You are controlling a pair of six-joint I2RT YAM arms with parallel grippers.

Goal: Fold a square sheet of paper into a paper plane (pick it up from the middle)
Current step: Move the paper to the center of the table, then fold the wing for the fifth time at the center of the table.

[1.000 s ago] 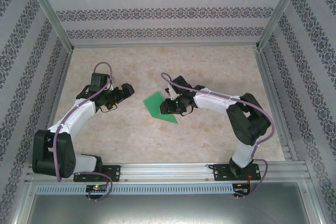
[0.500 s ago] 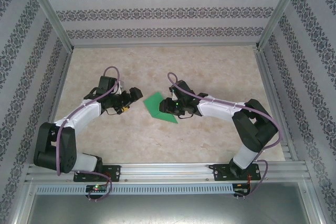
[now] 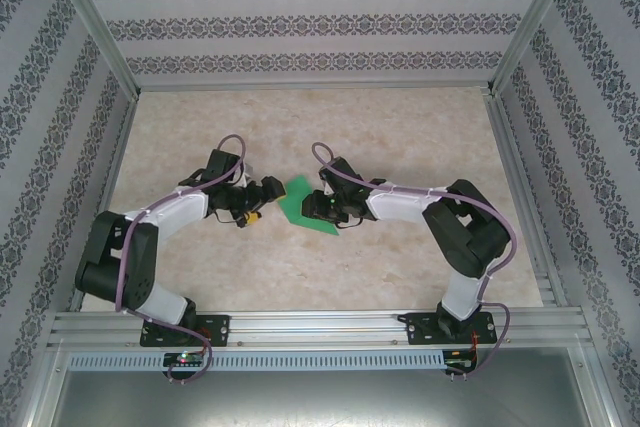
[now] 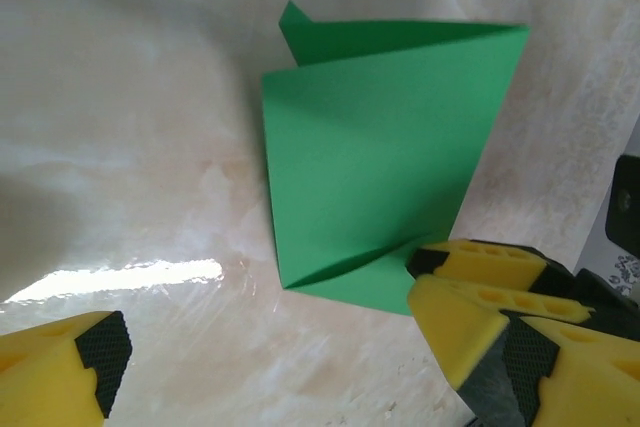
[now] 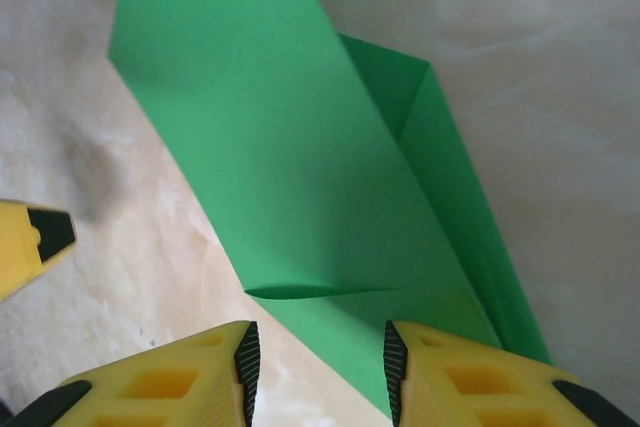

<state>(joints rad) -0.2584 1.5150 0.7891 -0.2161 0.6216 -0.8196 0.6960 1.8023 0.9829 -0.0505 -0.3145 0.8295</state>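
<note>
Green paper (image 5: 270, 147), part-folded, lies flat on the worktop (image 5: 560, 67) ahead of my right tool (image 5: 317, 337), its near corner between narrow jaws. My left tool (image 4: 270, 332) gapes wide opposite. Mid-folding, I judge; next needs one flap lifted cleanly.

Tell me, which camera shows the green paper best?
The left wrist view: the paper lies almost whole in frame, its folds and edges plain. The right wrist view shows the paper closer but cut off at the top edge. The top view gives the paper as a small green patch, creases too small to tell.
</note>
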